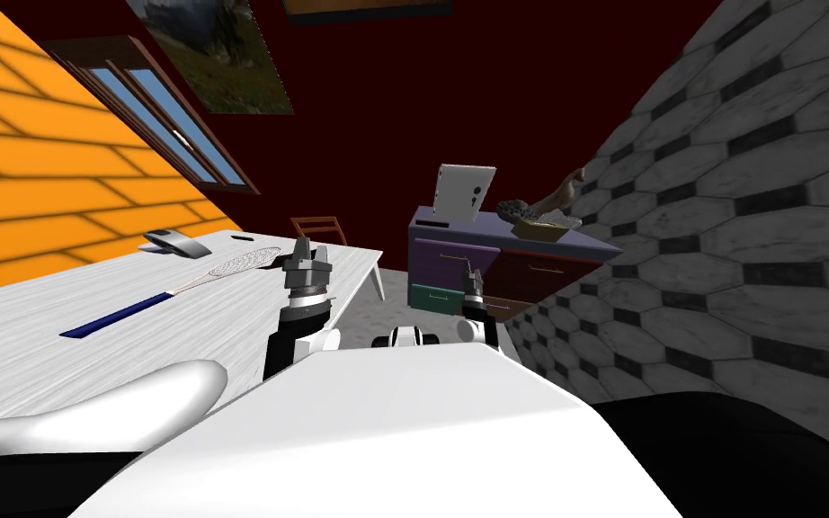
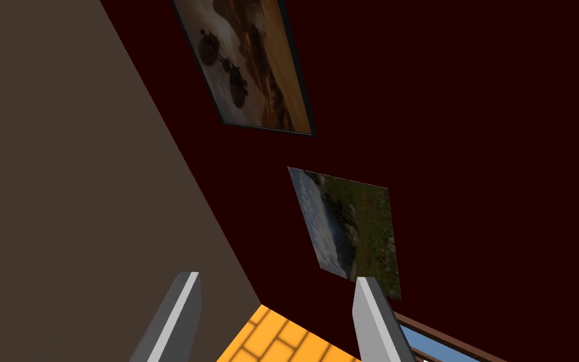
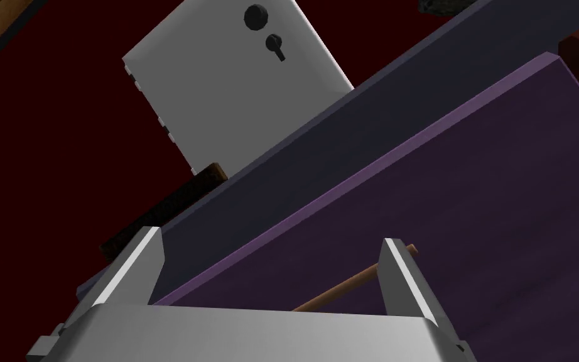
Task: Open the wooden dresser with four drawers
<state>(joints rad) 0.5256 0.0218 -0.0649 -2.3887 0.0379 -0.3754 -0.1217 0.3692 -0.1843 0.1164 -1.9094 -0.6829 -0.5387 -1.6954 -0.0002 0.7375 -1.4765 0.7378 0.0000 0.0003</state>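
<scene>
Head view: dresser [image 1: 503,256] against dark red wall [image 1: 359,162], flush beside grey tiled wall [image 1: 745,234]; drawer fronts purple, dark red, teal. White slab [image 1: 462,191] leans on dresser top. Just before dresser's purple drawer [image 1: 458,256]: right gripper [image 1: 473,286]. Well left of dresser: left gripper [image 1: 307,263], raised over white table [image 1: 62,351].

Left wrist view: left gripper fingers [image 2: 181,314] spread apart, nothing between.

Right wrist view: right gripper [image 3: 272,239] fingers released, wide apart, close before purple drawer; brown rod handle [image 3: 338,290] runs between them, passing behind one finger, not clamped.
</scene>
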